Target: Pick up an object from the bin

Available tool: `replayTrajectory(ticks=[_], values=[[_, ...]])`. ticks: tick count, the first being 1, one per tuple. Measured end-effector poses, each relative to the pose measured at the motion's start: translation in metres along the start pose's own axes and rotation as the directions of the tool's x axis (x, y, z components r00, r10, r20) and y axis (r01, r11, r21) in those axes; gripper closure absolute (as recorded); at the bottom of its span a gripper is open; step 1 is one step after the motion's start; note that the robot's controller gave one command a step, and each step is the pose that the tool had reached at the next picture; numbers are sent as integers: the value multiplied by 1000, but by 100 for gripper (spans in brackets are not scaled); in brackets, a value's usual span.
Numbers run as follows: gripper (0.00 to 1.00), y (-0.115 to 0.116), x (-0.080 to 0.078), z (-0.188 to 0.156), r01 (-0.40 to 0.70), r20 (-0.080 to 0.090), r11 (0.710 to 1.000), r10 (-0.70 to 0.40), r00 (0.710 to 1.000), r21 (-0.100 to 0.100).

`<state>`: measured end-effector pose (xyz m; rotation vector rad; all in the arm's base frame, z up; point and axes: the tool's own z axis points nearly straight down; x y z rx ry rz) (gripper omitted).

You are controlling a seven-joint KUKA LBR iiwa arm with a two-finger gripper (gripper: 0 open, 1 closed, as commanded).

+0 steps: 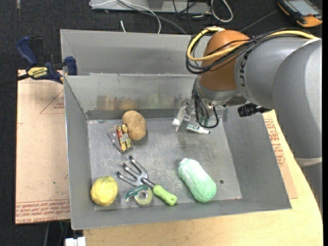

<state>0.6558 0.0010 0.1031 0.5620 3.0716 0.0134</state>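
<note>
Camera view. The gripper [189, 124] hangs low over the far right part of the bin [77, 137], above a small white-and-green tube. Its fingers appear spread, with nothing between them. No thing is yet taken, and the tube lies directly under the gripper.

Next nearest things:
- A brown potato [134, 124] lies to the gripper's left, at the far middle of the floor. A small flat packet [121, 137] leans against its left side.
- A pale green pad [197, 181], oblong and rounded, lies on the near side of the gripper, apart from everything else.

Further off, at the near left:
- A yellow ball [104, 191].
- A small fork [146, 181] with metal tines and a green handle.
- A ring [143, 198] touching the fork's handle.

Handling, as judged:
- The pad looks soft and light, and it should yield under the fingers without slipping. The best hold is across its narrow width at mid-length. It has clear floor all round, so it is the easiest pick.
- The potato looks firm, smooth and rounded, and the heaviest of the lot. It should be gripped across its short axis at the widest point. An off-centre pinch may squeeze it out. The packet beside it could foul the left finger.
- The fork is stiff and lies flat, so only the handle offers purchase.
- The packet is thin and sits close to the floor, which makes it a poor candidate.
</note>
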Motion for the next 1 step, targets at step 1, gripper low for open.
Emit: replayTrajectory(ticks=[1], values=[[100,0,1,-27,0,-7,1000,0,1000,2]])
